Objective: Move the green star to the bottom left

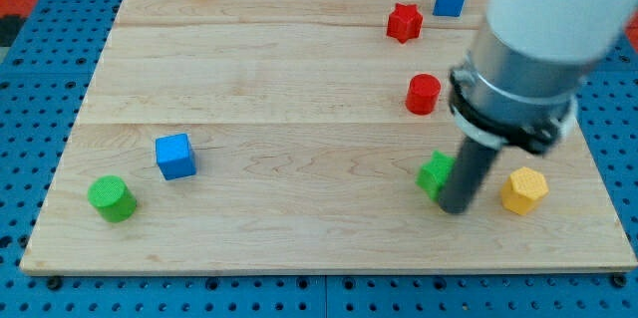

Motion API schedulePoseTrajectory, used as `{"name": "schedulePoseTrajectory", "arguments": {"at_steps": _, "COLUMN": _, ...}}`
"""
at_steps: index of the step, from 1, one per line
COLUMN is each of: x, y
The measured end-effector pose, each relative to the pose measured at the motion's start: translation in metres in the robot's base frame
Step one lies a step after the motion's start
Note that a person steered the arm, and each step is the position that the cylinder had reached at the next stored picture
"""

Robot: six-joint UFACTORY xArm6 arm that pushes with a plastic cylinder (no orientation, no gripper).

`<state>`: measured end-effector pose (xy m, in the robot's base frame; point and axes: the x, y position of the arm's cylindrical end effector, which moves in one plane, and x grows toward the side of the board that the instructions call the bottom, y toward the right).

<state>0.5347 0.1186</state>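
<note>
the wooden board [299,109] fills the frame. my tip [456,208], a bare rod with no jaws, touches the right side of the green star [435,173] at lower right. a yellow hexagon block [523,190] lies just right. a blue cube [175,156] and green cylinder [111,198] sit lower left.

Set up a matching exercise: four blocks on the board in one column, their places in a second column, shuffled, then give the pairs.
Column one:
1. green cylinder
2. blue cube
3. green star
4. red star

Column two:
A. against my tip, on the tip's left in the view
B. near the view's top, right of centre
C. bottom left corner of the board
D. just up and right of the green cylinder

Pairs: 1-C, 2-D, 3-A, 4-B
</note>
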Motion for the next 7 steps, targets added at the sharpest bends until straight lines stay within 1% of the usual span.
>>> {"name": "schedulePoseTrajectory", "arguments": {"at_steps": 1, "x": -0.067, "y": -0.086}}
{"name": "schedulePoseTrajectory", "arguments": {"at_steps": 2, "x": -0.076, "y": -0.103}}
{"name": "schedulePoseTrajectory", "arguments": {"at_steps": 3, "x": -0.027, "y": -0.080}}
{"name": "schedulePoseTrajectory", "arguments": {"at_steps": 4, "x": -0.033, "y": 0.018}}
{"name": "schedulePoseTrajectory", "arguments": {"at_steps": 5, "x": -0.070, "y": -0.025}}
{"name": "schedulePoseTrajectory", "arguments": {"at_steps": 6, "x": -0.073, "y": -0.173}}
{"name": "schedulePoseTrajectory", "arguments": {"at_steps": 7, "x": -0.101, "y": -0.263}}
